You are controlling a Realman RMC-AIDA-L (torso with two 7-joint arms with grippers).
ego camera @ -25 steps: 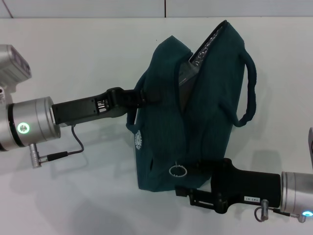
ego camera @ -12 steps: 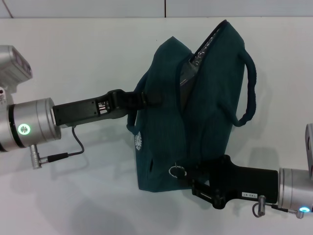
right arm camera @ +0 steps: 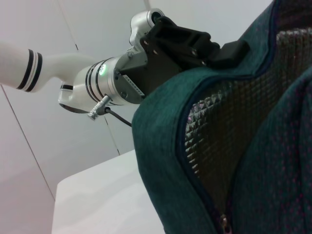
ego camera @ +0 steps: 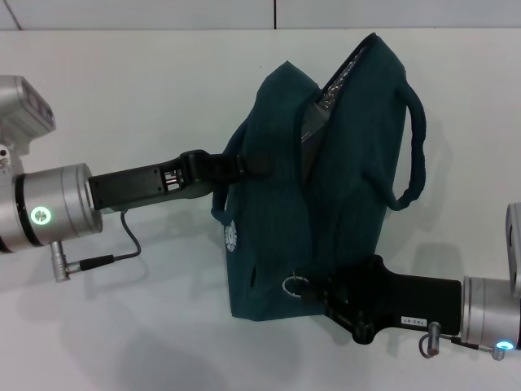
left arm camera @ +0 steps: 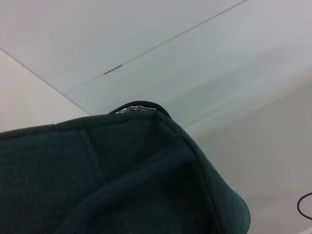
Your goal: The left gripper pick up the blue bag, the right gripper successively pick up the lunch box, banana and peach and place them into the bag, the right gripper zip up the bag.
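The blue bag (ego camera: 342, 187) rests on the white table, its mouth partly parted and showing silver lining (ego camera: 313, 122). My left gripper (ego camera: 248, 165) is shut on the bag's near handle and holds it. My right gripper (ego camera: 316, 292) is at the bag's lower end, right beside the ring zipper pull (ego camera: 294, 285). The right wrist view looks along the open zip seam of the blue bag (right arm camera: 165, 146) toward the left gripper (right arm camera: 229, 48). Teal fabric of the blue bag (left arm camera: 122, 175) fills the lower left of the left wrist view. Lunch box, banana and peach are out of view.
The white table (ego camera: 146, 90) runs back to a wall seam behind the bag. A black cable (ego camera: 122, 236) loops below my left wrist. The bag's far handle (ego camera: 417, 147) sticks out toward the right side.
My right gripper has stayed beside the ring pull. The bag and left arm have barely shifted.
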